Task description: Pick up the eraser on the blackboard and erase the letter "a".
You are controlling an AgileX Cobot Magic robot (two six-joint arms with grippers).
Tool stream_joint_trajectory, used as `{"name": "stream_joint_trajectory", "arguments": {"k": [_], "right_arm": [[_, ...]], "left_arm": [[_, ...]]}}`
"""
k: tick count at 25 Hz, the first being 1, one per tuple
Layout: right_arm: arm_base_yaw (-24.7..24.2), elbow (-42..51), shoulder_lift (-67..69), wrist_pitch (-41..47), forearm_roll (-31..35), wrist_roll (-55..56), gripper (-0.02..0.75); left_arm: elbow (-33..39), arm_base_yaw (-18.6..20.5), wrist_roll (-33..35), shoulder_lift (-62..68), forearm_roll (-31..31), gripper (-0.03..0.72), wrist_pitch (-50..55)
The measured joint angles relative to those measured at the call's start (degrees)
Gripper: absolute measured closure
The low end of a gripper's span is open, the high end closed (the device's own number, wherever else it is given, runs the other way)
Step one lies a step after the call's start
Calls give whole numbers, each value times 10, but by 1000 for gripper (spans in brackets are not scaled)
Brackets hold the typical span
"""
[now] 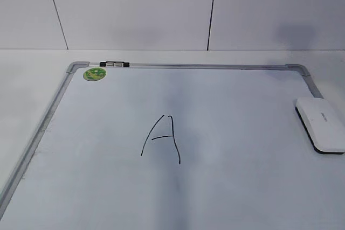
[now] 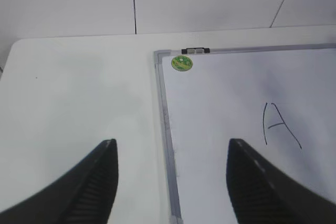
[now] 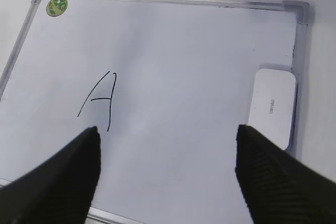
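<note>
The eraser point(image 1: 321, 124) lies untouched at the right edge of the blackboard point(image 1: 226, 197), so the pickup step is still ahead. Only a capital "A" point(image 1: 161, 138) shows mid-board; no small "a" is visible. Both the left gripper point(image 2: 170, 182) and the right gripper point(image 3: 165, 174) have their fingers spread and empty. Next, the right arm likely must reach right, over the eraser.

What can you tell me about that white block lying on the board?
The eraser is a white rounded-rectangular block, plastic-looking, with a black base and small grey lettering on top. It lies flat along the right edge of the blackboard, against the silver frame, well right of the drawn letter. Neither gripper touches it; the right gripper hovers open nearby.
</note>
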Motion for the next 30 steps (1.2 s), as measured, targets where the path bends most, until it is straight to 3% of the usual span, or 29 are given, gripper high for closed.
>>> {"name": "stream_joint_trajectory", "arguments": {"k": [7, 16, 25, 30], "right_arm": [[0, 93, -138, 3, 0, 3, 138], [0, 184, -295, 8, -4, 5, 144], [0, 289, -383, 9, -17, 4, 145], [0, 373, -424, 9, -43, 0, 145]], "left_arm": [[98, -16, -2, -102, -1, 200, 2], [156, -18, -5, -192, -10, 200, 3], [210, -18, -5, -245, -10, 202, 3], [282, -18, -5, -285, -9, 202, 3]]}}
